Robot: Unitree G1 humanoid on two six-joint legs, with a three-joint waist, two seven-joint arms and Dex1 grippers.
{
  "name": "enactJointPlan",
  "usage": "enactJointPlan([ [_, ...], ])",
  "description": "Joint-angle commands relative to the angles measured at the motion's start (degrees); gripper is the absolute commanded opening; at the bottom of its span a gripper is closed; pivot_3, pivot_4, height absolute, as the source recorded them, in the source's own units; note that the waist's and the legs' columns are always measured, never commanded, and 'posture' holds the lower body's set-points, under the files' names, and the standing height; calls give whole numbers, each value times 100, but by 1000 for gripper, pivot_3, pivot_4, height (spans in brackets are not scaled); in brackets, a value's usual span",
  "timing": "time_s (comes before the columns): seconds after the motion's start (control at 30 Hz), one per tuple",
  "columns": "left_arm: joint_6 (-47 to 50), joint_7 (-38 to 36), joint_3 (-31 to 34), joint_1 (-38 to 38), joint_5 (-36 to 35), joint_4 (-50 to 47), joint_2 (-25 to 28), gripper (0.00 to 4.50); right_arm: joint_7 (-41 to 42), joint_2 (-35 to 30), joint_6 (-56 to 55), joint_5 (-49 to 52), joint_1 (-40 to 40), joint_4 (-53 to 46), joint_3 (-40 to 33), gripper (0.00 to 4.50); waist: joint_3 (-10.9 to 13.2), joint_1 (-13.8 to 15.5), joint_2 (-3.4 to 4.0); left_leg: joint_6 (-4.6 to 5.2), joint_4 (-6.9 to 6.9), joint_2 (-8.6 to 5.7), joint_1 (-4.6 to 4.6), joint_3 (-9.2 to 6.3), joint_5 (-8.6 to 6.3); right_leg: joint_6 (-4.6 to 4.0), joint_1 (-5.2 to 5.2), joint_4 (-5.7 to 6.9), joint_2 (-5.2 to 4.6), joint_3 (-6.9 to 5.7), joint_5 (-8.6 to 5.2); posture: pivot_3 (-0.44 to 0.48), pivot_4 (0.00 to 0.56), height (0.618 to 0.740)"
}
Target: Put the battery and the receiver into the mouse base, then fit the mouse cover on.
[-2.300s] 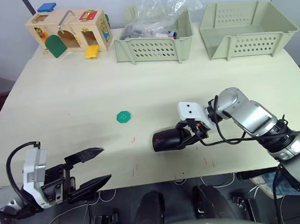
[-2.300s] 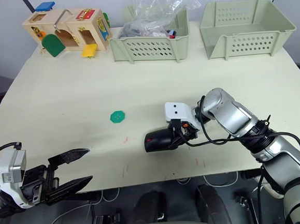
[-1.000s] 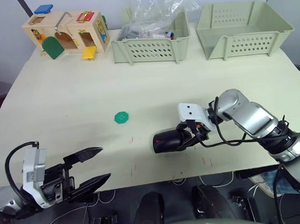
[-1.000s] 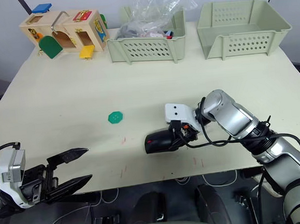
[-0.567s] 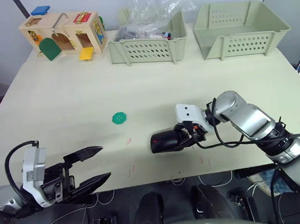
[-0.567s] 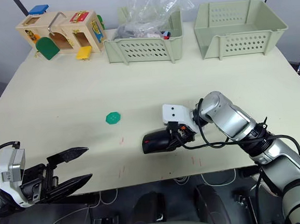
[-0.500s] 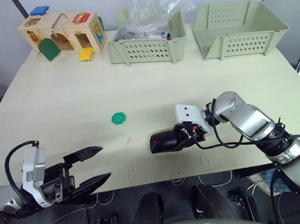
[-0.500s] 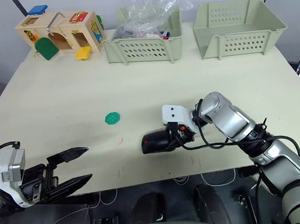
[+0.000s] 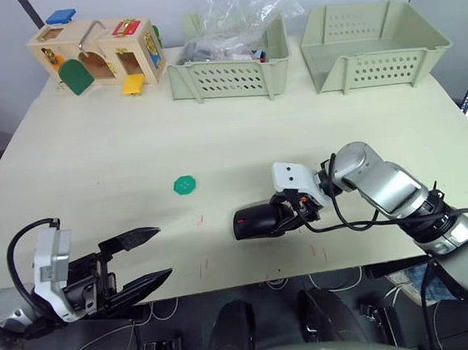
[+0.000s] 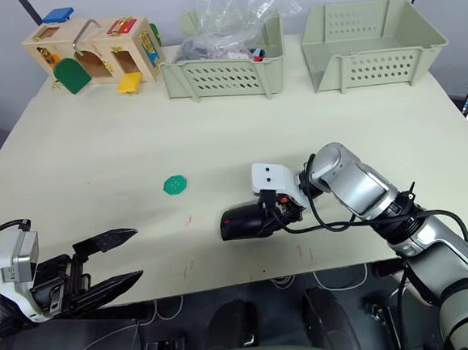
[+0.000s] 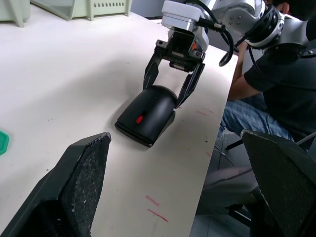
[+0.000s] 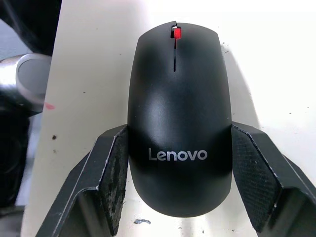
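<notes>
Mouse cover [image 12: 178, 118] unmoved, right fingers [image 12: 114, 173] still clamped on it, left fingers [image 9: 134, 240] still spread, empty.

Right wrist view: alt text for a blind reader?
A black mouse cover with a grey Lenovo logo and red wheel sits on the pale table, flanked closely by the right gripper's two black fingers.

Mouse cover [image 12: 178, 123] was glossy black w/ grey logo lettering and a red scroll wheel [image 12: 175, 33] at the front. Table [image 9: 135, 150] was pale cream, w/ a few small red marks near the front edge. Small disc [image 9: 185, 184] on it — green. Two perforated bins [image 9: 373, 38] at the back were pale sage green. Wooden toy box [image 9: 99, 52] was tan w/ blue, green, yellow and red pieces. Right gripper [image 12: 178, 197] fingers black — housing white.
</notes>
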Motion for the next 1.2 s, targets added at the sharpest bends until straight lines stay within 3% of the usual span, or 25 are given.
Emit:
enactJointPlan([
  [0.03,-86,-52,65,17,5,-49,-5,4500,-15,-64,202,-132,-82,2,281,2775,1,5,1,0,0,0,0,1,0,0,0,0,-1,0,0,0,150,740],
  [0.67,-54,-5,39,44,2,-110,-29,4500,-353,62,1692,77,-690,-441,750,2775,1,-4,2,-1,0,-1,-20,2,0,-1,-21,0,-4,0,1,0,150,740],
  [1.2,-48,59,-2,-9,-3,-117,-35,4500,-414,-151,905,152,-485,-457,585,2775,1,-10,2,-1,0,-1,-22,5,0,-1,-24,0,-4,1,1,0,150,740],
])
